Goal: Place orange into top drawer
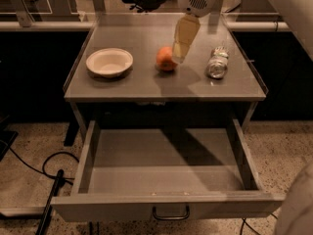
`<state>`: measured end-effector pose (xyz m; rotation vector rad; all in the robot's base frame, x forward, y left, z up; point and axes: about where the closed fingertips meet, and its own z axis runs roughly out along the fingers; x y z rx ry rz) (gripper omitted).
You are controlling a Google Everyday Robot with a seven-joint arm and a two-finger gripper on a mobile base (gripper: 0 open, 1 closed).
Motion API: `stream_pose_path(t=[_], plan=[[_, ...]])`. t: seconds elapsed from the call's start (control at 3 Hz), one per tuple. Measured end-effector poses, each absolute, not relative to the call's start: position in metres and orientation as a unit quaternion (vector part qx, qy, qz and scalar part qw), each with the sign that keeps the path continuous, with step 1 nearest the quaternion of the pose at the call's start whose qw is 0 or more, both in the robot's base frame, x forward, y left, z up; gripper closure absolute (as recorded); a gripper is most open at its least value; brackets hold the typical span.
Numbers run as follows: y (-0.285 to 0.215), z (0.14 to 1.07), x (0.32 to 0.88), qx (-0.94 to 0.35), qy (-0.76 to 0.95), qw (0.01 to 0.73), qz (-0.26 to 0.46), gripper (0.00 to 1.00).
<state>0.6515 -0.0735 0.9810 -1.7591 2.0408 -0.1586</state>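
Observation:
The orange (165, 59) sits on the grey table top (146, 82), between the white bowl and the silver can. My gripper (179, 55) hangs from the white arm head above and sits just right of the orange, overlapping its right edge. The top drawer (166, 180) is pulled wide open below the table; its inside is bare and its dark curved handle (170, 213) shows at the front centre.
A white bowl (109, 62) stands at the left of the table top. A crushed silver can (217, 62) lies at the right. Black cables (49, 180) lie on the speckled floor to the left of the drawer. A black chair stands behind the table.

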Motion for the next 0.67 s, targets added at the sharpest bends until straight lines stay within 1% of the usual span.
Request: stream_pose_path(t=[0.33,0.67], plan=[[-0.072,0.982,0.653,-0.636,0.737,0.221,-0.057,0.00],[-0.069,0.967,0.663,-0.635,0.738,0.224,-0.035,0.00]])
